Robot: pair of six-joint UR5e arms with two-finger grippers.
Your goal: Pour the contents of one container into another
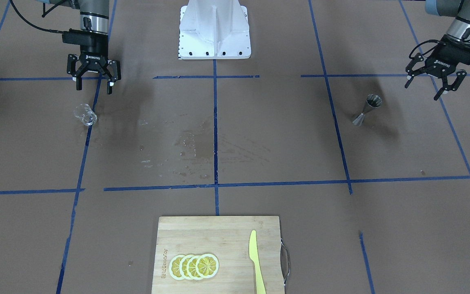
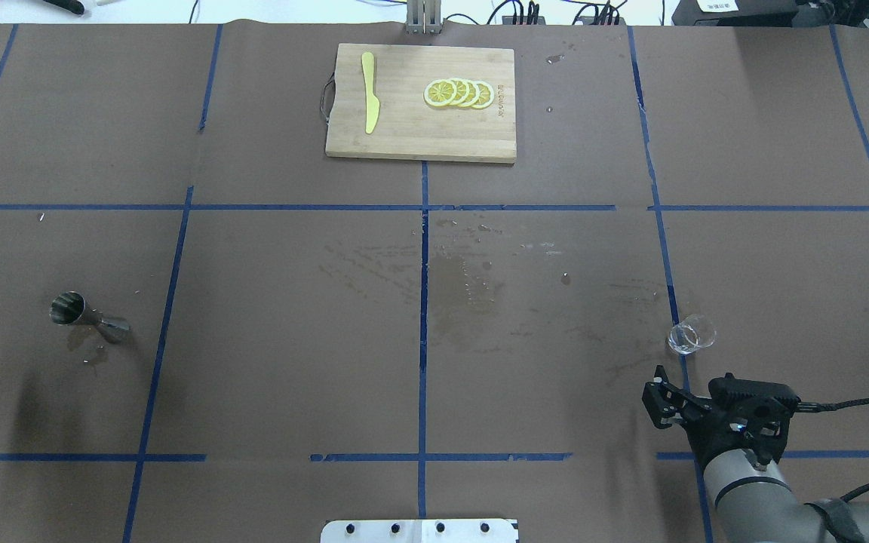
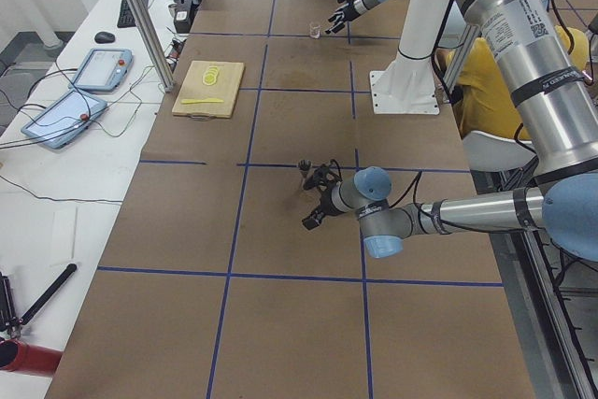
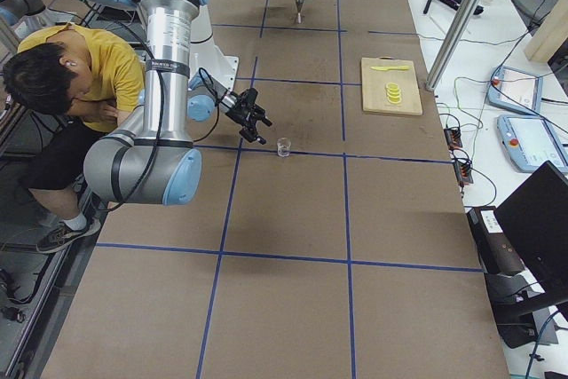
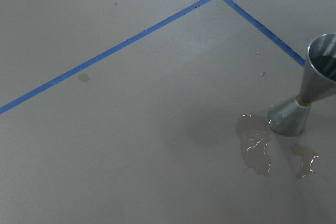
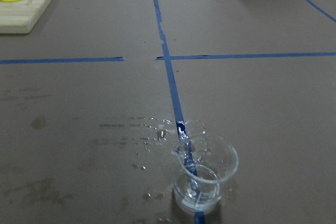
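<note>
Puddle (image 5: 254, 148) beside jigger (image 5: 307, 95) on blue-taped tabletop (image 1: 284, 143)

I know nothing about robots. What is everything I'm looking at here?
Table: one, brown with blue tape lines.
Beaker: one, clear glass, by the right tool.
Jigger: one, silver, by the left tool.
Cutting board: one, wooden, far table edge, centre.
Lemon slices: four, yellow, on the board.
Knife: one, yellow, on the board.
Spilled liquid: clear, mid-table and beside the jigger.
Person: one, yellow shirt, seated off the table.
Left tool: one, black, open, empty.
Right tool: one, black, open, empty.
</note>
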